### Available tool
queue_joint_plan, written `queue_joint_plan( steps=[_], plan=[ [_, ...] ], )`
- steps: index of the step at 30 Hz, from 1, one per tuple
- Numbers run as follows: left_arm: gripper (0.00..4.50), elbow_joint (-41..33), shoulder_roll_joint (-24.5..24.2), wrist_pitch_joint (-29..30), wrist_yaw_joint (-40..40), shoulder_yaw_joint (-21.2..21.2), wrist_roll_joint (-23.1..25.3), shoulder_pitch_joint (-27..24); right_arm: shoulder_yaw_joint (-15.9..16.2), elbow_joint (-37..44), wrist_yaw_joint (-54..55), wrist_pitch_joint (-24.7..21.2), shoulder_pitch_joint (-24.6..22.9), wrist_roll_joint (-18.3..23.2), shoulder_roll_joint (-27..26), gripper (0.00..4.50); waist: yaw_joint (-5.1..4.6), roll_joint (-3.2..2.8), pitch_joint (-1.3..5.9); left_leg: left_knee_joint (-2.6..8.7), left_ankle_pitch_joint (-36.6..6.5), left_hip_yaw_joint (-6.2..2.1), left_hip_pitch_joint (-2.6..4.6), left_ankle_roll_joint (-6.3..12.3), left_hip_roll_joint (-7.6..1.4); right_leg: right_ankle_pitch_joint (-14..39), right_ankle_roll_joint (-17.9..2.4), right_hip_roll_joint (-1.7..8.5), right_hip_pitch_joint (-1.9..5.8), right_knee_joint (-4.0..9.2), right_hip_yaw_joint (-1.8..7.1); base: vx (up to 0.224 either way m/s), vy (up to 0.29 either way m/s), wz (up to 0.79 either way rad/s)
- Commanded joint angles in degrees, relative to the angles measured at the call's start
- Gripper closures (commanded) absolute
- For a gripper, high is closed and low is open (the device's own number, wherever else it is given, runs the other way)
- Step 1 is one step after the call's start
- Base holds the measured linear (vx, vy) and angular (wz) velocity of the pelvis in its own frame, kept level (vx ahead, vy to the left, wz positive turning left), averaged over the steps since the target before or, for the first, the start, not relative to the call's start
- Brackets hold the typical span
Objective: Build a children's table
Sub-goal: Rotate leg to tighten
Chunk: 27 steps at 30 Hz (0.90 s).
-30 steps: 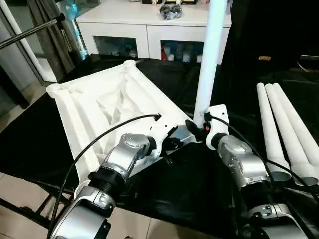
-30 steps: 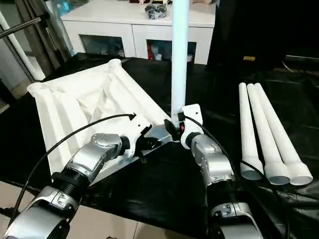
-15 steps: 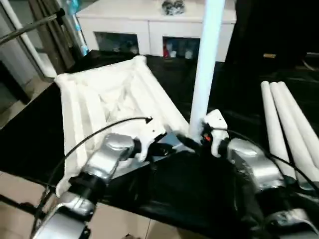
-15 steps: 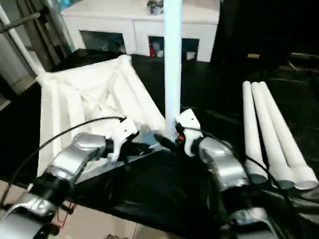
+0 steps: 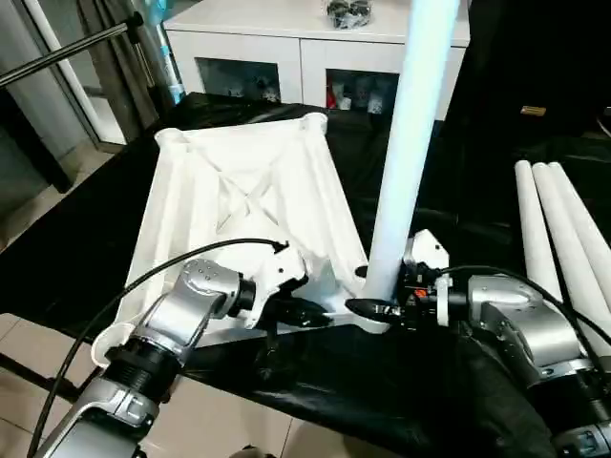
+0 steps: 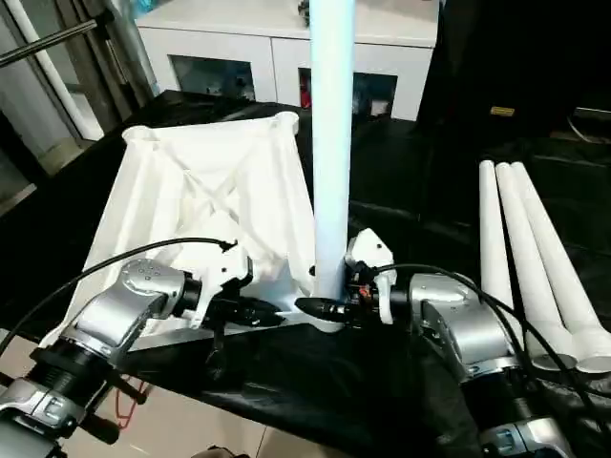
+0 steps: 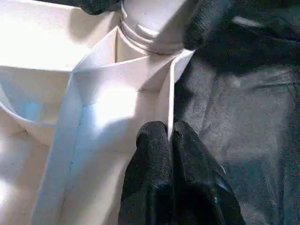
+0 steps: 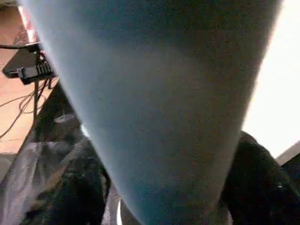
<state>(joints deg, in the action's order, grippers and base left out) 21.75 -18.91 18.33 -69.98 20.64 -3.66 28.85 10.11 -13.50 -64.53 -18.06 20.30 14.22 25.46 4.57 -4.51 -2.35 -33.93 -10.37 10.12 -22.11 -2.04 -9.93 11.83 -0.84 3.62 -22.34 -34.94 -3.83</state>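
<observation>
Since a second earlier the tabletop (image 5: 243, 205) had swung clockwise; the upright leg (image 5: 406, 153) stood seated in its 5 o'clock corner socket; the right gripper (image 5: 374, 307) clasped the leg's base; the left gripper (image 7: 169, 140) pinched the tabletop's rim rib; three spare legs (image 5: 563, 248) lay clear at 3 o'clock; the cloth edge ran close at 6 o'clock.

Bright, even light — wrist views softly blurred.

From the head we look down over both forearms; the right wrist camera sits close against the upright white tapered tube leg (image 5: 406, 153).
</observation>
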Motion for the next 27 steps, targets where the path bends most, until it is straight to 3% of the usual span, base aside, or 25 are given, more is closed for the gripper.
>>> queue_joint_plan(
  steps=[1, 9, 13, 14, 16, 18, 19, 20, 22, 23, 24, 25, 27],
  plan=[
    [4.5, -2.01, 0.56, 0.24, -2.18, 1.09, -1.57, 0.0, 1.91, 2.13, -1.32, -1.21, -0.52, 1.12, -0.28, 1.66, -0.14, 0.67, 3.4, 3.47, -8.64, -1.22, 0.89, 4.88, -3.49, 7.6, -13.06, 4.89, 2.64, 4.34, 2.88, 0.0, 0.0, 0.0],
    [4.5, -1.51, 1.08, 0.62, -0.18, 0.97, -0.8, 0.0, 1.98, 3.22, 0.21, -2.81, -2.0, 1.03, -1.44, 2.21, 0.09, 0.66, 3.31, 3.6, -9.64, -1.25, 1.01, 4.26, -3.54, 8.99, -12.65, 4.87, 2.56, 4.49, 2.89, 0.0, 0.0, 0.0],
    [4.5, 1.21, 3.91, 0.96, 6.21, -0.64, 0.48, 1.15, 0.26, -0.82, 9.13, -1.72, -1.29, -1.19, -5.75, 2.35, -0.21, 0.79, 3.17, 3.71, -10.86, -1.23, 0.99, 3.13, -3.37, 11.28, -12.17, 4.94, 2.47, 4.75, 2.91, 0.0, 0.0, 0.0],
    [4.5, 1.69, 4.43, 1.12, 7.33, -0.89, 0.69, 1.41, -0.05, -1.66, 10.8, -1.64, -1.03, -1.6, -6.46, 2.37, -0.42, 0.76, 2.95, 3.92, -12.48, -1.35, 1.21, 2.43, -3.25, 14.28, -11.69, 4.94, 2.45, 5.12, 2.78, 0.0, 0.0, 0.0],
    [4.5, 6.95, 10.25, 3.35, 19.42, -3.72, 2.41, 4.53, -3.51, -10.75, 27.95, -1.46, 2.01, -4.85, -13.86, 2.38, -1.77, 0.69, 2.38, 4.34, -16.29, -1.54, 1.46, -0.17, -2.97, 20.5, -10.71, 4.84, 2.1, 5.55, 2.59, 0.0, 0.0, 0.0],
    [4.5, 7.7, 11.15, 3.75, 21.1, -4.17, 2.5, 5.02, -3.98, -11.99, 30.14, -1.57, 2.44, -5.08, -14.87, 2.41, -2.47, 0.84, 2.27, 4.38, -19.62, -1.83, 1.91, -1.2, -2.77, 25.67, -9.4, 5.0, 2.16, 5.98, 2.39, 0.0, 0.0, 0.0],
    [4.5, 9.01, 12.83, 4.15, 24.36, -4.93, 2.73, 5.94, -5.27, -14.69, 35.57, -2.11, 3.47, -5.56, -16.97, 2.43, -2.74, 1.0, 2.39, 4.43, -19.43, -1.94, 1.56, -0.52, -2.76, 26.32, -7.89, 5.15, 2.46, 6.38, 2.66, 0.0, 0.0, 0.0],
    [4.5, 9.01, 12.83, 4.15, 24.36, -4.93, 2.73, 5.94, -5.27, -14.69, 35.57, -2.11, 3.47, -5.56, -16.97, 2.43, -2.95, 0.9, 2.27, 4.49, -19.59, -1.89, 1.61, -0.43, -2.81, 26.21, -7.86, 5.06, 2.17, 6.45, 2.75, 0.0, 0.0, 0.0],
    [4.5, 10.7, 16.15, 3.7, 28.86, -5.36, 2.93, 7.17, -6.27, -20.72, 46.38, 0.45, 5.75, -8.56, -21.43, 2.43, -3.55, 0.91, 2.39, 4.37, -19.93, -1.86, 1.81, -0.77, -2.47, 26.84, -8.05, 5.05, 1.86, 6.58, 2.7, 0.0, 0.0, 0.0],
    [4.5, 10.67, 16.4, 3.38, 28.76, -5.18, 3.0, 7.13, -5.99, -20.97, 45.98, 0.77, 5.85, -8.75, -21.88, 2.43, -3.61, 0.92, 2.4, 4.37, -20.0, -1.94, 1.75, -0.69, -2.46, 27.14, -7.91, 5.09, 1.98, 6.66, 2.62, 0.0, 0.0, 0.0],
    [4.5, 10.35, 16.42, 2.91, 28.03, -4.85, 3.28, 6.8, -5.92, -20.3, 44.46, 1.13, 5.67, -8.5, -22.38, 2.43, -3.65, 0.55, 2.34, 4.37, -20.56, -1.96, 1.76, -0.26, -2.49, 27.53, -7.48, 4.99, 1.93, 6.76, 2.62, 0.0, 0.0, 0.0],
    [4.5, 9.88, 16.22, 2.44, 26.98, -4.48, 3.47, 6.41, -6.27, -19.42, 42.69, 1.02, 5.48, -7.61, -22.7, 1.92, -3.74, 0.82, 2.4, 4.39, -20.58, -1.88, 1.73, 0.25, -2.58, 26.8, -7.37, 4.96, 1.93, 6.84, 2.77, 0.0, 0.0, 0.0],
    [4.5, 9.95, 16.31, 2.14, 26.66, -4.36, 3.69, 6.35, -6.78, -19.44, 42.21, 1.23, 5.67, -7.25, -23.16, 1.79, -3.76, 0.86, 2.48, 4.52, -20.03, -1.89, 1.48, 0.88, -2.69, 25.2, -7.73, 4.95, 2.13, 6.6, 2.84, 0.0, 0.0, 0.0]
  ],
)
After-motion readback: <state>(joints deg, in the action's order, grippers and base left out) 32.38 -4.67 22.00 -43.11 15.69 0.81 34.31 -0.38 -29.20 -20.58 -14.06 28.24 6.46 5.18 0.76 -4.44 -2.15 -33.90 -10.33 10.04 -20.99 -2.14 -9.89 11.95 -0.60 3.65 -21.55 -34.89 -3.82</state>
